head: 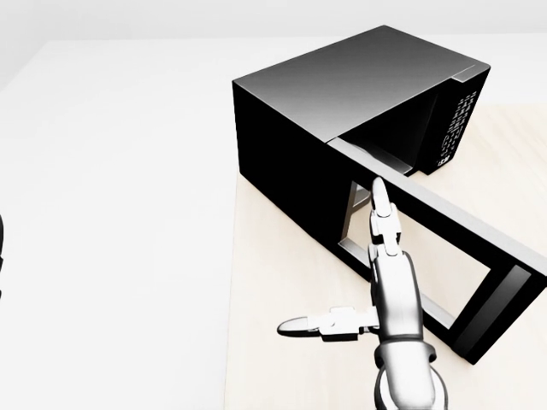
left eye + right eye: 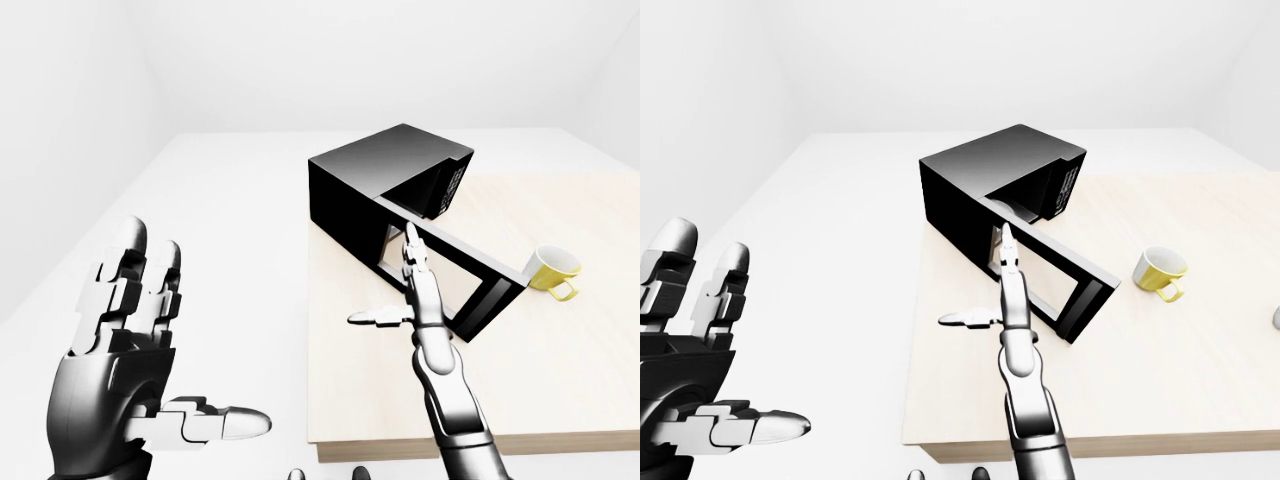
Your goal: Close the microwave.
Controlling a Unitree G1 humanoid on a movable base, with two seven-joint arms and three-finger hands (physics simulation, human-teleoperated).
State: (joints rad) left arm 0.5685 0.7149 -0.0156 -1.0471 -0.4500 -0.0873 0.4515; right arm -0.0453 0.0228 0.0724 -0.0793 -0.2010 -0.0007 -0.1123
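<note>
The black microwave (image 1: 342, 77) stands on the left part of the pale wooden table (image 2: 560, 380). Its door (image 1: 436, 205) hangs wide open, swung out towards the lower right of the head view, with the table showing through its window. My right hand (image 1: 338, 260) is open, its long fingers (image 1: 383, 224) stretched straight up at the hinge end of the door and the thumb out to the left. Whether the fingertips touch the door I cannot tell. My left hand (image 2: 190, 340) is raised open at the lower left of the left-eye view, off the table and holding nothing.
A yellow mug (image 2: 552, 268) stands on the table just past the free end of the open door. The table's left edge runs beside the microwave, and its near edge lies low in the eye views. White floor and walls surround it.
</note>
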